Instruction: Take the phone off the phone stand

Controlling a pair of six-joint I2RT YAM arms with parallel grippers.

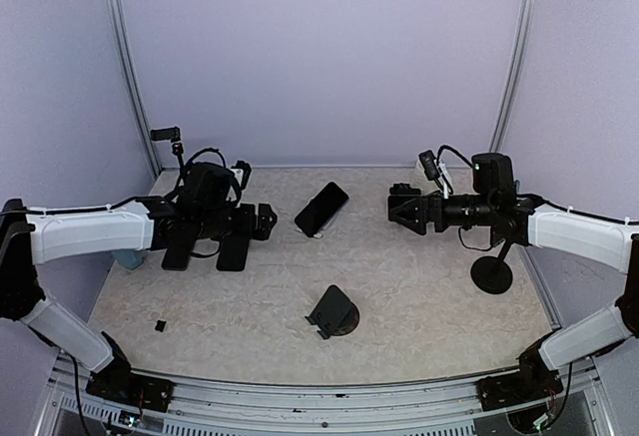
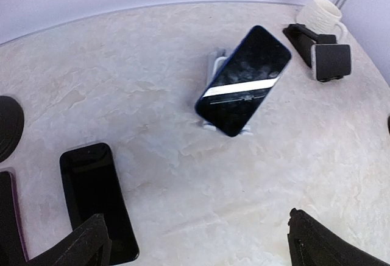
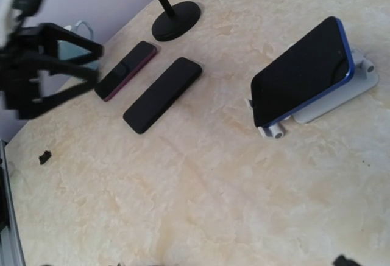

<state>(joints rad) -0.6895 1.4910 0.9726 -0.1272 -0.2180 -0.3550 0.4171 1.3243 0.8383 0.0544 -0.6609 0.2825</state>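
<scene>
A dark phone with a blue edge [image 1: 321, 208] leans on a small white phone stand [image 2: 214, 65] at the back middle of the table. It also shows in the left wrist view [image 2: 244, 80] and in the right wrist view [image 3: 303, 77], with the stand [image 3: 341, 98] under it. My left gripper [image 1: 262, 221] hovers left of the phone, open and empty, its fingertips [image 2: 79, 245] wide apart. My right gripper [image 1: 399, 207] hovers right of the phone, open and empty. Only the tips of its two fingers show at the bottom edge of its wrist view.
Two dark phones [image 1: 178, 246] [image 1: 233, 249] lie flat under the left arm. A black folding stand [image 1: 334, 311] sits at the front middle. A round-based black pole stand [image 1: 491, 273] stands at the right, a white cup [image 1: 429, 172] at the back right.
</scene>
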